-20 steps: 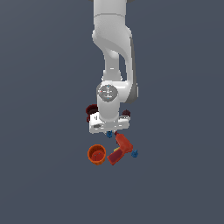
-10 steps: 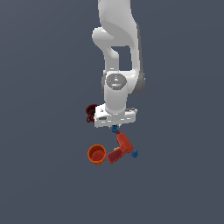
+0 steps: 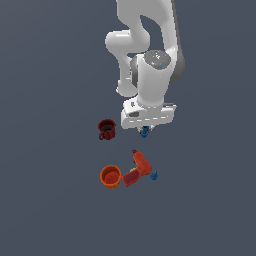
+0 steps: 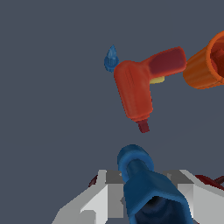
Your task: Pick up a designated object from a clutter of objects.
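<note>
My gripper (image 3: 145, 129) is shut on the designated object (image 3: 145, 133), a tiny dark-blue upright piece with a wide, hollow top, and holds it above the floor. In the wrist view the piece (image 4: 142, 186) fills the space between the jaws of the gripper (image 4: 139, 175). The rest of the clutter lies below: the red-orange toy drill (image 3: 138, 168) (image 4: 138, 89), the orange cup (image 3: 110, 176) (image 4: 204, 63), the lighter blue piece (image 3: 154, 175) (image 4: 111, 59) by the drill, and the dark red mug (image 3: 106, 129). The maroon knob is mostly hidden.
The floor is a plain dark grey surface (image 3: 50, 200). The white arm (image 3: 150, 75) rises above the hand. The mug stands to the exterior view's left of the gripper, and the drill and cup lie nearer the camera.
The gripper has risen off the clutter with the dark-blue piece in it and shifted toward the exterior view's right. The mug, once partly hidden behind the hand, now shows whole.
</note>
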Robot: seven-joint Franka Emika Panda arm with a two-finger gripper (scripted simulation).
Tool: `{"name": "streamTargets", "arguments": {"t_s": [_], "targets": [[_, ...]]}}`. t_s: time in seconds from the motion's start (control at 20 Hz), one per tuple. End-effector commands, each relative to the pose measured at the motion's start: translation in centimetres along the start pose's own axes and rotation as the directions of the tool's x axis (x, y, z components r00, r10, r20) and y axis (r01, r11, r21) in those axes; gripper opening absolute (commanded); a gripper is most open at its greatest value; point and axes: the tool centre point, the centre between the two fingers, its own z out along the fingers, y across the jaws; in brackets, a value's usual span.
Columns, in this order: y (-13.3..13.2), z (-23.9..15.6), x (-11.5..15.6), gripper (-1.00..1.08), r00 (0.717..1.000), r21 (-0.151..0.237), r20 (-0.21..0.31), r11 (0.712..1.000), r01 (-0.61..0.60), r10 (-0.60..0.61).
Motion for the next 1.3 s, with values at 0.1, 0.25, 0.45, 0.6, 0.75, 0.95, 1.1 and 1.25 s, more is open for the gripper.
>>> {"name": "streamTargets", "arguments": {"t_s": [0.1, 0.25, 0.45, 0.6, 0.75, 0.95, 1.1, 1.25], "targets": [[-3.3, -4.6, -0.7, -1.0, 1.0, -0.001, 0.0, 1.0, 0.0, 0.0], [-5.4, -7.6, -1.1, -1.0, 1.0, -0.002, 0.001, 1.0, -0.001, 0.001], [-8.1, -11.4, -1.6, -1.0, 1.0, -0.001, 0.002, 1.0, -0.001, 0.001], [-10.0, -14.1, -1.9, -1.0, 1.0, -0.001, 0.003, 1.0, -0.001, 0.001], [-11.7, -16.4, -2.1, -1.0, 1.0, 0.0, 0.003, 1.0, -0.001, 0.001], [-13.4, -18.7, -2.2, -1.0, 1.0, 0.0, 0.003, 1.0, -0.002, 0.002], [-14.3, -20.0, -2.3, -1.0, 1.0, 0.001, 0.004, 1.0, -0.002, 0.002], [-14.9, -20.8, -2.3, -1.0, 1.0, 0.002, 0.004, 1.0, -0.002, 0.002]]}}
